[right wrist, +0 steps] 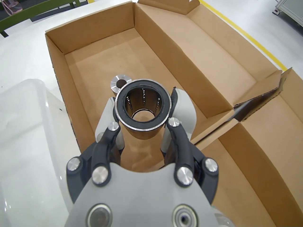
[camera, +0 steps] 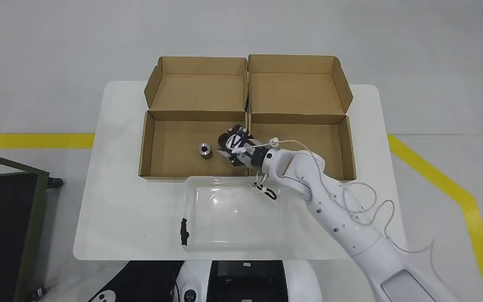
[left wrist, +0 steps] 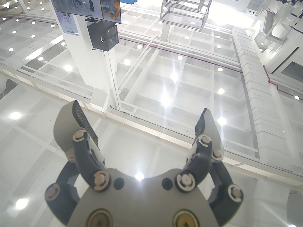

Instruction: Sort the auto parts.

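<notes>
Linear ball bearing (right wrist: 142,132): steel, probably heavy for size, rigid, smooth-sided, likely slippery; best gripped across outer sleeve. Clamped in right gripper (right wrist: 144,102), above left-hand cardboard box (right wrist: 94,55), near right wall, steel collar (right wrist: 120,82) below. Left gripper (left wrist: 140,108): spread wide, empty.

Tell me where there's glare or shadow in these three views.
Left wrist view: ceiling lamps flare into starbursts behind the open left gripper, which is backlit. Right wrist view: even light; the black-rimmed metal cylinder bearing held in the right gripper throws a soft shadow on the floor of the brown cardboard box. Top view: flat light, only faint shadows on the white table.
</notes>
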You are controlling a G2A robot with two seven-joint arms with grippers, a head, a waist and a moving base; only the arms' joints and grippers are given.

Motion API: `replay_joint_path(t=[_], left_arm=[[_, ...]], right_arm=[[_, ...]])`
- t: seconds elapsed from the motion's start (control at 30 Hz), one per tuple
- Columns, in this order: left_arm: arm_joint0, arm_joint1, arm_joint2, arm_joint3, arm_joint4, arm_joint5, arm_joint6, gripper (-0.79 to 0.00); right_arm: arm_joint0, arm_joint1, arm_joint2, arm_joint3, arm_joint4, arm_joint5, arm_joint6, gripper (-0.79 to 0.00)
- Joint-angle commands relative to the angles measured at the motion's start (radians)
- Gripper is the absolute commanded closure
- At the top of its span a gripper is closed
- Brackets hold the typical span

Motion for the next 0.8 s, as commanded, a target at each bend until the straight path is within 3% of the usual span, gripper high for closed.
replay_joint_path(t=[0.0,0.27,0.43,0.57,0.77], left_arm=[[0.000,0.000,0.000,0.000,0.000,0.000,0.000,-0.785],[0.000,0.000,0.000,0.000,0.000,0.000,0.000,-0.785],[0.000,0.000,0.000,0.000,0.000,0.000,0.000,-0.785],[0.000,0.000,0.000,0.000,0.000,0.000,0.000,-0.785],[0.000,0.000,0.000,0.000,0.000,0.000,0.000,-0.785]], right_arm=[[0.013,-0.006,-0.009,0.018,0.002,0.003,0.005,0.000],[0.049,-0.032,-0.045,0.091,0.015,0.017,0.015,-0.015],[0.064,-0.045,-0.057,0.126,0.021,0.023,0.013,-0.160],[0.070,-0.053,-0.062,0.141,0.021,0.022,0.013,-0.166],[0.074,-0.062,-0.066,0.154,0.016,0.019,0.015,-0.305]])
